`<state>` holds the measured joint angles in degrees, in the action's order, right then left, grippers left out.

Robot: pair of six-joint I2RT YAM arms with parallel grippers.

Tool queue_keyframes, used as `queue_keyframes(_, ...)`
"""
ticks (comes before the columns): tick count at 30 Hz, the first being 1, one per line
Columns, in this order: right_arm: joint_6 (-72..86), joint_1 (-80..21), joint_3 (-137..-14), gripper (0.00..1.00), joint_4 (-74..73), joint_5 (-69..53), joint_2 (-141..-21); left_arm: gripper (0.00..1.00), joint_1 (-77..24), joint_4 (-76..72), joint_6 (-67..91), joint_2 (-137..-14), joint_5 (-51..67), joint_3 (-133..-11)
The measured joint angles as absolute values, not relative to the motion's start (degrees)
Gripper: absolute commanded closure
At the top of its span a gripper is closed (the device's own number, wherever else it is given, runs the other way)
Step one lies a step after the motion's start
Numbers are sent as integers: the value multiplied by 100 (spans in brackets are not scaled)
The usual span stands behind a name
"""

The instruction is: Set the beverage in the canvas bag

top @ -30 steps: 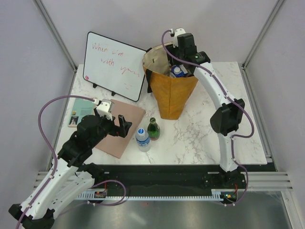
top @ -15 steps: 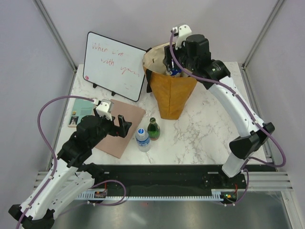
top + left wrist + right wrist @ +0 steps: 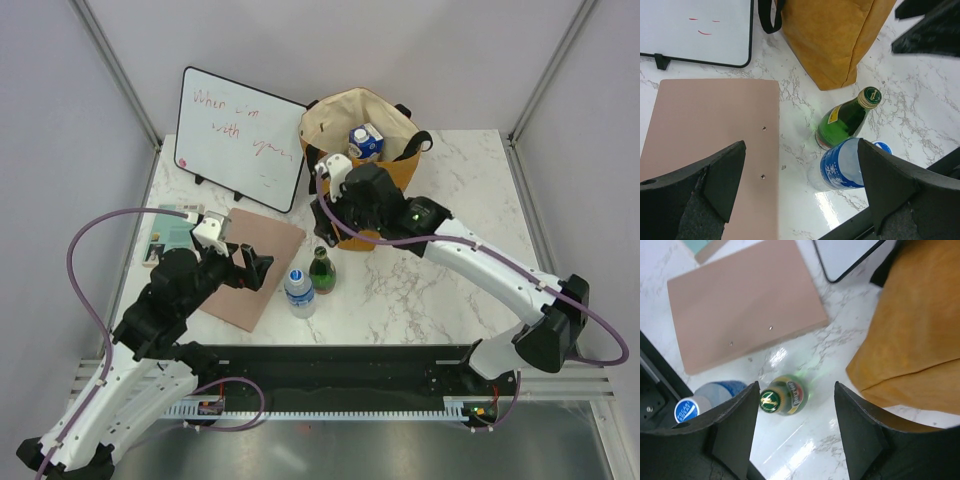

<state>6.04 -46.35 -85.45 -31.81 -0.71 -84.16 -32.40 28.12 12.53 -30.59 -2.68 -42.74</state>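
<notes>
The mustard-brown canvas bag [image 3: 372,210] stands upright at the back, and a blue and white carton [image 3: 366,140] shows inside its cream lining. A green glass bottle [image 3: 321,270] and a clear water bottle with a blue label [image 3: 299,292] stand side by side in front of the bag. My right gripper [image 3: 323,228] is open and empty, hovering above the green bottle [image 3: 782,396], which lies between its fingers in the right wrist view. My left gripper [image 3: 250,265] is open and empty over the pink board, left of the water bottle [image 3: 840,167].
A pink board [image 3: 255,265] lies at the left, with a small teal booklet [image 3: 165,235] left of it. A whiteboard [image 3: 240,135] leans at the back left. The bag's black strap handle [image 3: 769,17] hangs near the whiteboard. The table's front edge runs just below the bottles.
My right gripper has come out of the bag without the carton, which stays inside. It has swung forward over the green bottle. The left arm shifted slightly.
</notes>
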Motion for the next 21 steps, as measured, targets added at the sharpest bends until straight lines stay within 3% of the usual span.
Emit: queue_keyframes(21, 779, -5505, -7059, 35, -2259, 401, -8641, 0, -3240, 2812, 1253, -3048, -279, -4274)
